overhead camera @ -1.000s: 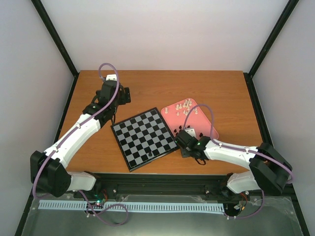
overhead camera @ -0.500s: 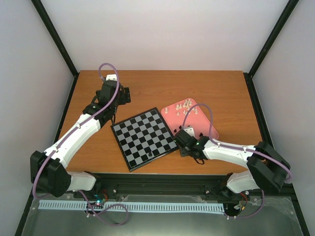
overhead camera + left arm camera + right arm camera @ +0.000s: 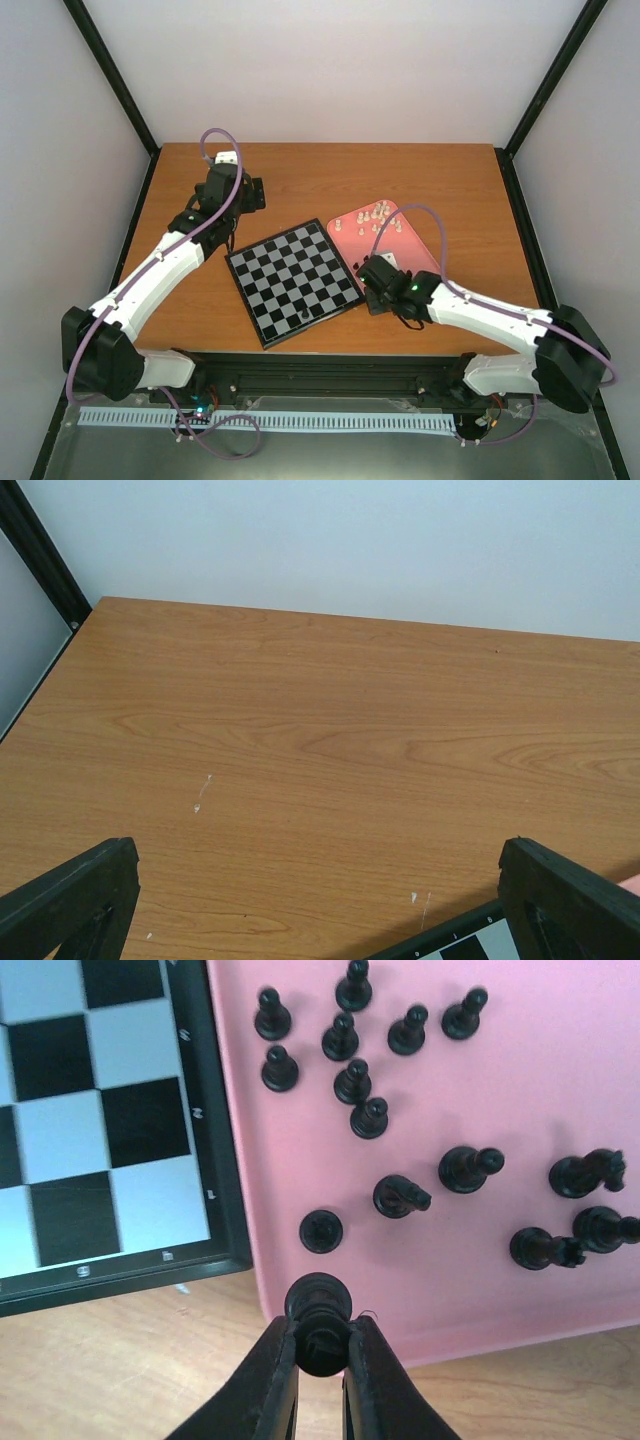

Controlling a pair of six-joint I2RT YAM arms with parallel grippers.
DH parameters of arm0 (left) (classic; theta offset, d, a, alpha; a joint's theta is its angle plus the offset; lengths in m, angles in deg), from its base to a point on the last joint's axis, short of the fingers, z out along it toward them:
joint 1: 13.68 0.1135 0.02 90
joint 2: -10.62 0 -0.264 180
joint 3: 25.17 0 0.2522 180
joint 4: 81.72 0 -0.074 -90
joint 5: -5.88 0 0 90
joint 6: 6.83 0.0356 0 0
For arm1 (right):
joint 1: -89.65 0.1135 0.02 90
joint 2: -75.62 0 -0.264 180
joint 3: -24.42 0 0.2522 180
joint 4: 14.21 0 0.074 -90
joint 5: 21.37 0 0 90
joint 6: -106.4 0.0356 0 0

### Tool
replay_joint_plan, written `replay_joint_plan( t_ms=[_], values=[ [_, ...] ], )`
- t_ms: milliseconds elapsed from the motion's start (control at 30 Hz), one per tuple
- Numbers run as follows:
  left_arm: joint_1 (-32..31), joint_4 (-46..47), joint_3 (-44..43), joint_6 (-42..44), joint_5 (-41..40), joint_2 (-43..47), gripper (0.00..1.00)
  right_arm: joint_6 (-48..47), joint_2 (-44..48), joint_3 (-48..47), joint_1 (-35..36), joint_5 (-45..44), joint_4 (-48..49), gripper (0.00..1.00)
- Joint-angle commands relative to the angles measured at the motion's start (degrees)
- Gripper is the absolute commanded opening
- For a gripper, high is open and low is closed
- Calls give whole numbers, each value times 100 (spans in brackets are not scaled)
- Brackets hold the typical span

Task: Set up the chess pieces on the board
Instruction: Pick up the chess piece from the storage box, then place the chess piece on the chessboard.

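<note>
- A black piece (image 3: 318, 1305) is being pinched by the right claw (image 3: 318, 1345). The jaws are narrowed right down onto it, so that one is definitely being gripped.
- The piece is being held at the near rim of the pink tray (image 3: 520, 1020), close to the corner of the board (image 3: 100, 1110).
- The other black pieces (image 3: 352, 1080) are being kept on the tray. A bunch are standing upright on the side nearer the board, and several are standing upright further right in the wrist view.
- The white pieces (image 3: 378, 213) are being shown bunched at the far end of the tray in the overhead view. They're too small there for the types to be told apart.
- The board is being shown turned at an angle in the middle of the counter (image 3: 440, 180), with its right edge running right along the tray's edge.
- A lone black piece (image 3: 301, 313) is being shown standing on the board, close to its near edge.
- The left claw (image 3: 318, 880) is being held wide, with its fingers (image 3: 70, 900) spread out to the bottom corners of its own wrist view.
- It's being held above bare counter off the board's far-left side, well apart from the tray. Only a corner of the board is being caught at the bottom of that view.
</note>
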Motion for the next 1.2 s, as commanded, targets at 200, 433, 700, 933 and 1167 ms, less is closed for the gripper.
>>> replay_joint_plan(
  t_ms=[200, 433, 700, 933, 1167],
  values=[
    [-43, 28, -90, 99, -23, 82, 100, -281, 664, -562, -50, -162, -939, 9],
    [-45, 25, -116, 104, -17, 110, 100, -491, 830, -685, -121, -50, -902, 9],
    [-43, 33, -90, 86, -33, 177, 100, -597, 353, -764, 13, 421, -242, 6],
    [-43, 32, -108, 87, -23, 159, 100, -526, -601, -1217, 808, 295, 203, 6],
    [-43, 21, -74, 102, -51, 157, 100, -472, -1566, -1445, 1125, 376, 682, 6]
  ],
)
